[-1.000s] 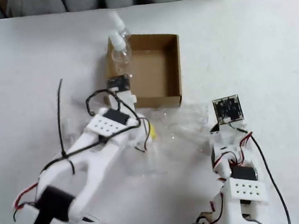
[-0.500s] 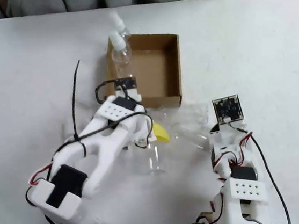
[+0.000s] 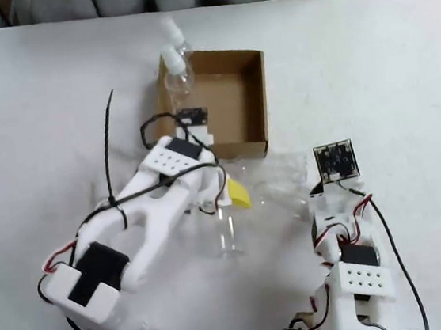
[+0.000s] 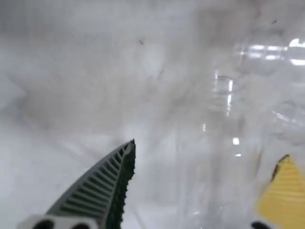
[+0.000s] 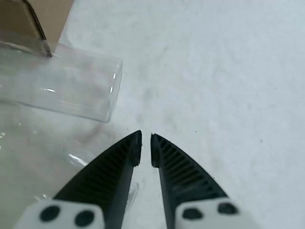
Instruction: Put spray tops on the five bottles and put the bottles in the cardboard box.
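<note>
My left gripper [image 4: 200,191] stands open, its dark finger [image 4: 109,186] and yellow finger [image 4: 281,191] on either side of a clear uncapped bottle [image 4: 214,152]. In the high view this bottle [image 3: 228,232] is on the table just in front of the cardboard box [image 3: 257,105], at the left gripper [image 3: 226,200]. Two bottles with white spray tops [image 3: 172,59] lean at the box's left wall. My right gripper [image 5: 145,149] is shut over bare table, a short way from another clear bottle [image 5: 62,88] lying on its side by the box corner [image 5: 28,19].
More clear bottles [image 3: 282,178] lie between the two arms, below the box's front wall. The right arm [image 3: 352,269] sits at the lower right. The white table [image 3: 385,74] runs bare to the right and far left.
The left arm has swung right and toward the box, bringing its open gripper around the clear bottle. The right arm has not moved.
</note>
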